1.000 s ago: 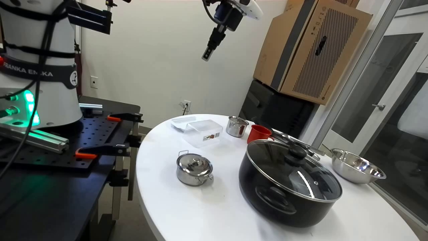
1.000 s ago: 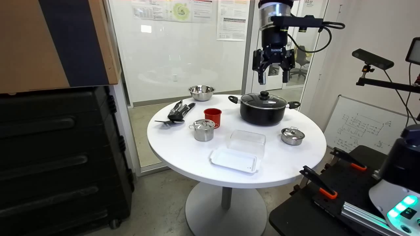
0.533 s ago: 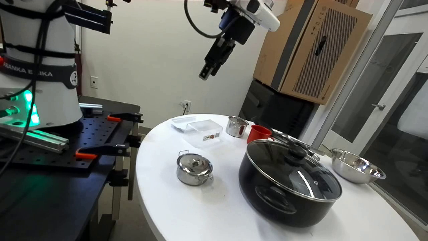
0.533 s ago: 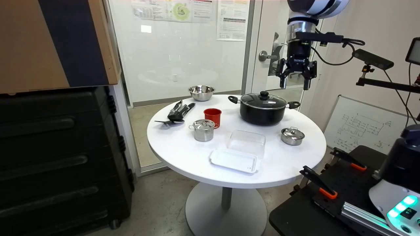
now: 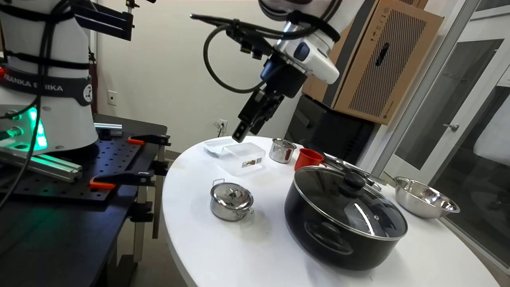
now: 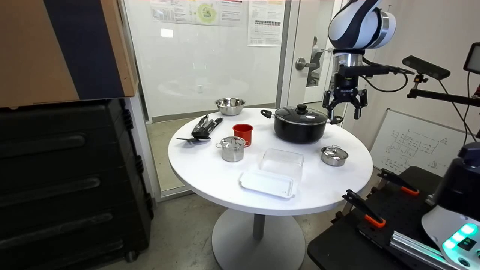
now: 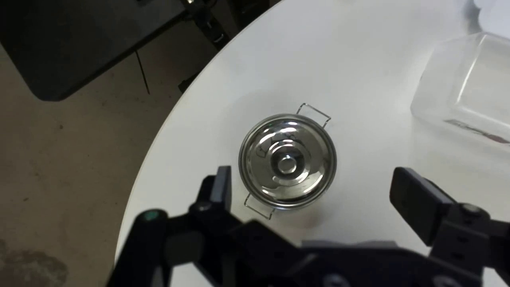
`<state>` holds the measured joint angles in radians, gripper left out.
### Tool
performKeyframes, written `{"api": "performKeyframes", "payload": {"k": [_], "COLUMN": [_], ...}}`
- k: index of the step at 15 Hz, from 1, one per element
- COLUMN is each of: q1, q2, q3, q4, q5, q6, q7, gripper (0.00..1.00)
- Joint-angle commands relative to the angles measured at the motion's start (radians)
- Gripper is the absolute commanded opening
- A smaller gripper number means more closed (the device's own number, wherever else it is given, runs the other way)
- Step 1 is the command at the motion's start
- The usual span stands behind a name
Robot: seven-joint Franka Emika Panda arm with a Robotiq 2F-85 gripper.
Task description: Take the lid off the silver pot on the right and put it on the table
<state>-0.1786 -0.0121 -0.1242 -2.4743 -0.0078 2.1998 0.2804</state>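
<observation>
Two jaws of the gripper (image 7: 312, 183) stand wide apart in the lower half of the wrist view, and the lid (image 7: 287, 163), near the frame's centre, rests on the silver pot (image 5: 227, 211) upon the table (image 7: 338, 71).

Shiny knobbed lid (image 7: 287, 162) seated on low silver pot (image 5: 228, 212), upright near edge of white table (image 5: 251, 251).

Free air below the hand (image 6: 344, 114) reaches the lid (image 7: 287, 164); bare desk (image 7: 354, 67) rings the silver pot (image 6: 333, 162); the black pot (image 6: 299, 133) and clear box (image 6: 282, 165) stand aside.
</observation>
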Motion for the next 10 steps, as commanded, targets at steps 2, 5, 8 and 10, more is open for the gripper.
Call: {"api": "performKeyframes", "payload": {"k": [2,5,8,10], "q1": [0.019,0.035,0.036,0.037], "q2": [0.130,0.170,0.160,0.161], "q3": [-0.012,-0.019,-0.020,-0.020], "q4": [0.046,0.052,0.037,0.037], "q5": [-0.083,-0.117,-0.084,-0.084], "q6": [0.075,0.084,0.074,0.074], "q7": [0.086,0.121,0.091,0.091], "gripper": [1.00,1.00,1.00,1.00]}}
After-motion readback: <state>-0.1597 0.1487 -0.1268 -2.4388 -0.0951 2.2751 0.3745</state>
